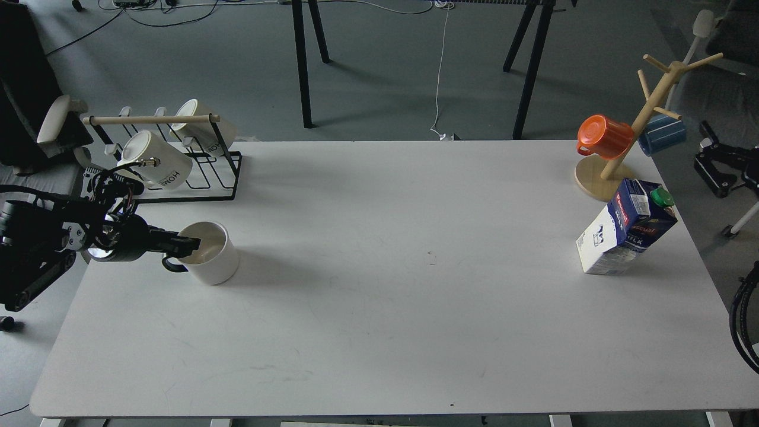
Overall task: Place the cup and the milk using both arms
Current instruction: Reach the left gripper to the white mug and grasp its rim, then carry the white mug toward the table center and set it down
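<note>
Black two-finger left gripper [191,242] reaches in from the left edge of the white rectangular table [379,332], its tip lying over the near-left rim of the plain white cylindrical cup [207,252] with the black loop handle. Seen end-on and dark against the cream inside, its two fingers cannot be told apart, so whether it is parted or closed on the rim I cannot tell. The cup stands upright on the table's left side, handle pointing left, just in front of the black wire mug rack [195,172] (two cream "HOME" mugs [157,160] rest on its wires).

Well apart, near the table's right edge, stands the tall blue and white milk carton [622,231] with a green round screw cap and red label. Just behind it is the wooden mug tree [628,136], carrying an orange mug [603,136] on its left and a blue mug [661,134] on its right.

Beyond the table's right edge a black clamp-like part shows (the right gripper).
</note>
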You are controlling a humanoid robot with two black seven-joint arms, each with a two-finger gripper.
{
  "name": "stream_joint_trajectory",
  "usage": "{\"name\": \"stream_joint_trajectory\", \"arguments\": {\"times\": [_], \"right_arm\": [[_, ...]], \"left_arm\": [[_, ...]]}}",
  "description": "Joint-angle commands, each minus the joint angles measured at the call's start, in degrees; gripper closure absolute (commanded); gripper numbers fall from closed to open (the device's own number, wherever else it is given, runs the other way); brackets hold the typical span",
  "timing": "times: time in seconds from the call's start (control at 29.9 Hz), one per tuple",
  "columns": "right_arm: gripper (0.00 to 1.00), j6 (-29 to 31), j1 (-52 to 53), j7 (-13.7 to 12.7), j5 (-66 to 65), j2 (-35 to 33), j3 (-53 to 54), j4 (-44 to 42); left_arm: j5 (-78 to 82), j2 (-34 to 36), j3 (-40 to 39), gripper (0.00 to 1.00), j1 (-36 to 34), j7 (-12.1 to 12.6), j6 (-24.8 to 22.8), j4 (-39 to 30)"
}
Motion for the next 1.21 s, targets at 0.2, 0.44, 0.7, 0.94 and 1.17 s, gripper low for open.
{"name": "stream_joint_trajectory", "arguments": {"times": [0.2,0.44,0.7,0.94,1.17], "right_arm": [[0.04,0.0,-0.18,0.0,0.0,0.02,0.0,0.0],[0.03,0.0,-0.18,0.09,0.09,0.11,0.17,-0.26],[0.04,0.0,0.35,0.26,0.62,0.29,0.7,-2.37],[0.04,0.0,0.61,0.44,1.06,1.43,0.96,-4.22],[0.04,0.0,0.7,0.44,1.06,1.34,0.87,-4.48]], "left_arm": [[-0.04,0.72,0.76,0.97,0.02,-0.01,3.09,-2.07],[-0.21,4.05,1.38,0.97,-1.29,-0.01,2.22,-8.12],[-1.53,9.52,-3.45,0.97,-7.71,-0.01,-6.54,-28.35],[-0.3,-3.12,-2.84,0.97,-12.9,-0.01,-6.54,-26.09],[5.58,-16.66,-2.75,0.96,-12.29,-0.01,-6.54,-16.33]]}}
